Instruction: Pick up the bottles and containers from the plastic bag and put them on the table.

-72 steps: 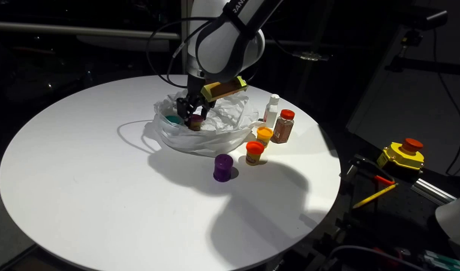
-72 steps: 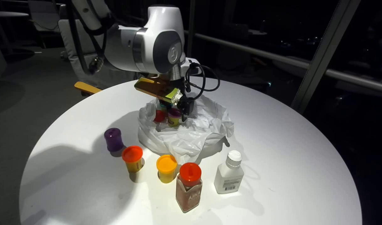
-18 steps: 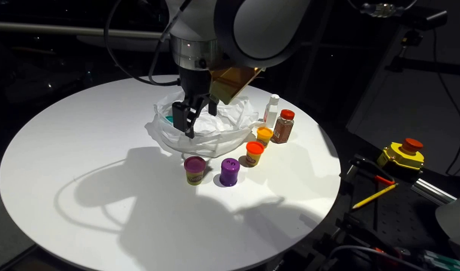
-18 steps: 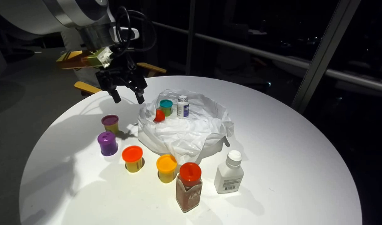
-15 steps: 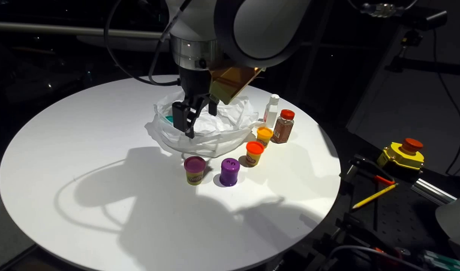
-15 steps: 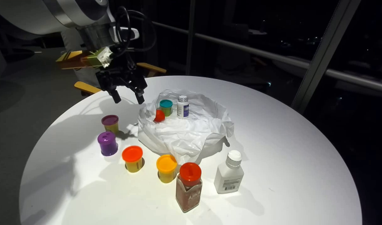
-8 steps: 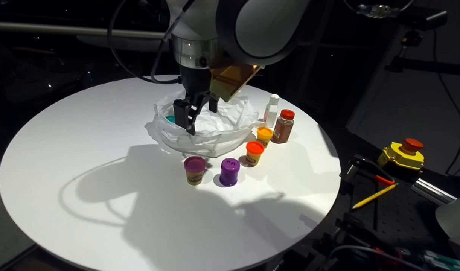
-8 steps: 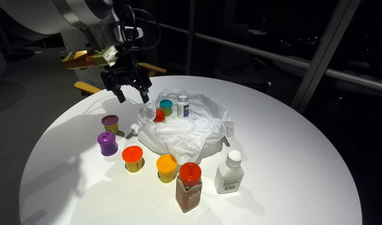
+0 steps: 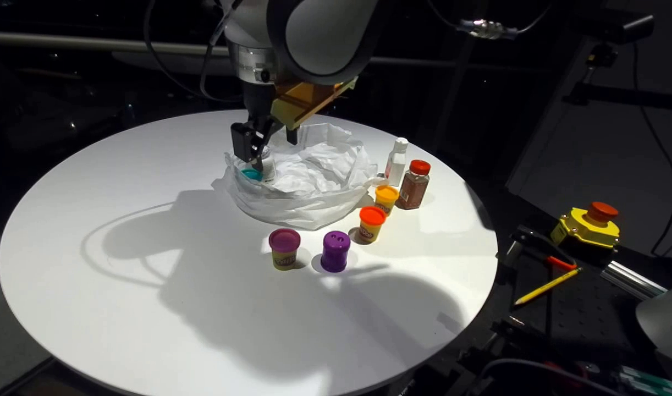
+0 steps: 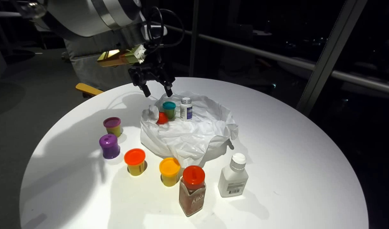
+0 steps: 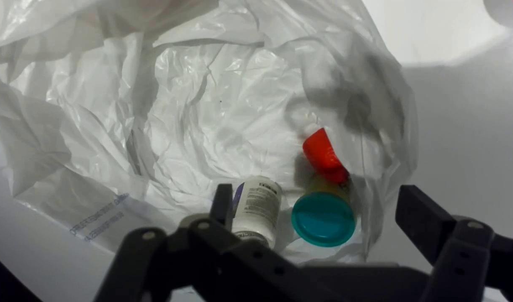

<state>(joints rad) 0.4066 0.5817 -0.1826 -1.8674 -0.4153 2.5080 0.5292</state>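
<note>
The white plastic bag (image 10: pixel 194 140) lies open on the round table. In it stand a teal-lidded tub (image 10: pixel 169 106) and a white bottle with a purple label (image 10: pixel 186 110); a red piece (image 10: pixel 162 118) lies against the tub. My gripper (image 10: pixel 158 93) is open and empty above the bag's edge. In the wrist view, the teal lid (image 11: pixel 323 220) shows between the fingers, the white bottle (image 11: pixel 258 205) is partly hidden by one finger, and the red piece (image 11: pixel 323 153) is beyond the lid. A magenta-lidded tub (image 9: pixel 285 250) and a purple container (image 9: pixel 335 252) stand on the table.
Also on the table (image 9: pixel 121 330) are a red-lidded tub (image 9: pixel 370 224), an orange-lidded tub (image 9: pixel 386 199), a brown jar with a red cap (image 9: pixel 414 187) and a white square bottle (image 9: pixel 396 162). The bag's crumpled rim (image 9: pixel 303 212) rises around its contents.
The magenta-lidded tub, earlier in the bag at my gripper, now stands on the table beside the purple container, which shifted slightly. My open gripper has since moved back over the bag's edge.
</note>
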